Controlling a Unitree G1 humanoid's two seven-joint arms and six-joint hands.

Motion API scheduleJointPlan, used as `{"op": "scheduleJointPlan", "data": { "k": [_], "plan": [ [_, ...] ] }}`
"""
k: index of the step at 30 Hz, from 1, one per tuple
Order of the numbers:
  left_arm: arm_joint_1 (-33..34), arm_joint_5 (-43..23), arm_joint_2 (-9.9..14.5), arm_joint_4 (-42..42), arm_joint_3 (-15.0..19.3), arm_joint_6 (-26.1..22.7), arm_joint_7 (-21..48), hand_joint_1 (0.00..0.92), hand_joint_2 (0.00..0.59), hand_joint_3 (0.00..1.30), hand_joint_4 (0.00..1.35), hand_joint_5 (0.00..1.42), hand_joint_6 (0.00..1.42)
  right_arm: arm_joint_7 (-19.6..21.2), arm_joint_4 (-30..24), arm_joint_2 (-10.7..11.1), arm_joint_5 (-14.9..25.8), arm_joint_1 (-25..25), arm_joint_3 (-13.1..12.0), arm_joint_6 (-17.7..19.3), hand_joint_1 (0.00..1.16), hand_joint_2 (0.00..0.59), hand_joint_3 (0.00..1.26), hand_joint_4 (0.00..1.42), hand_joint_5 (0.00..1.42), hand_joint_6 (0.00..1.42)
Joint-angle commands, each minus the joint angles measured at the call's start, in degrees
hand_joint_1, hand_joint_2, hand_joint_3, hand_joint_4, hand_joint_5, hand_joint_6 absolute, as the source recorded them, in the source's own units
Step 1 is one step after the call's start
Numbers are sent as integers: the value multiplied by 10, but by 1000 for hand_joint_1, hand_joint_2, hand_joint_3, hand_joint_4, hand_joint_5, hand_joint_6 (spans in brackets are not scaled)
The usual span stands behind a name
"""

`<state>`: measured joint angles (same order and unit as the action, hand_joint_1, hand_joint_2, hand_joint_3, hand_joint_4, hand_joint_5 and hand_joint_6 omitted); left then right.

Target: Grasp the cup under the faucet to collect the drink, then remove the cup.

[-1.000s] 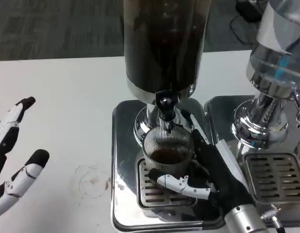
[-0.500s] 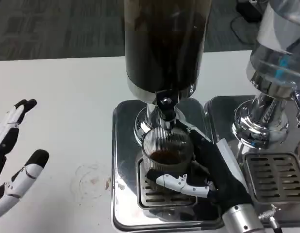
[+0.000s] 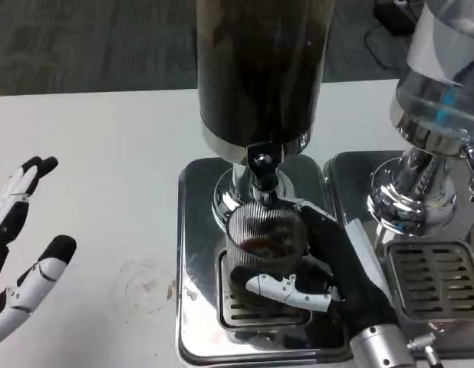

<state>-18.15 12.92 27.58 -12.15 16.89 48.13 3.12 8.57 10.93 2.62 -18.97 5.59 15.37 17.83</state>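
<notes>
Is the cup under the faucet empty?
No. Dark drink shows inside the ribbed glass cup, which the right hand holds upright.

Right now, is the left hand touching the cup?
No, the left hand rests open over the white table, far from the cup, which the right hand grips.

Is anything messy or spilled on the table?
Yes, a little. A faint ring stain with reddish specks marks the white table left of the drink machine's tray, like a wet cup once sat there. The cup in the right hand looks upright, nothing spilling.
</notes>
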Motion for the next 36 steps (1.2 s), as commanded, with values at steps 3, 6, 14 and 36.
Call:
{"op": "scheduleJointPlan", "data": {
  "k": [3, 6, 14, 36],
  "plan": [
    [4, -7, 2, 5, -4, -10, 1, 0, 221, 75, 0, 0, 0, 20, 16, -4, -6, -2, -4, 17, 981, 151, 419, 500, 727, 958],
    [8, -6, 3, 8, -9, -14, 5, 0, 221, 75, 0, 0, 0, 32, 13, -4, -15, -1, -5, 21, 981, 151, 437, 514, 752, 996],
    [10, -4, 1, 18, -27, -33, 8, 0, 221, 75, 0, 0, 0, 42, -5, 5, -29, -1, -10, 22, 1015, 140, 477, 553, 829, 1118],
    [24, 73, 62, 45, -64, -119, 41, 0, 183, 1, 0, 0, 0, 58, -103, 11, -66, 63, -10, 21, 1028, 104, 562, 636, 873, 1248]
  ]
}}
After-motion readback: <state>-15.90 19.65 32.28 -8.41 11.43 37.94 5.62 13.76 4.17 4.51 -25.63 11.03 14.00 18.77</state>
